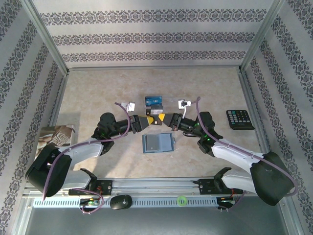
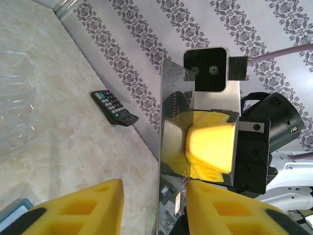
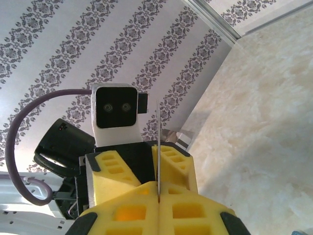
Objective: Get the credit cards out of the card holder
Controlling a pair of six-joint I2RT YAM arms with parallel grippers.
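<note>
Status: one card is out of the holder and in the air, held on edge between the two grippers over mid-table.

Right gripper: jaws clamped on the card.

Left gripper: jaws apart, straddling the same card. One pad is close to it, but no grip is seen. This reads as a hand-over about to happen.

Holder: lies open and flat on the table, just near-side of the grippers, touched by neither. A pale rectangle shows inside it; card or pocket, cannot tell.

A small blue item lies beyond the grippers, possibly cards already removed.

Left to do: set this card down, then check the holder for more.
</note>
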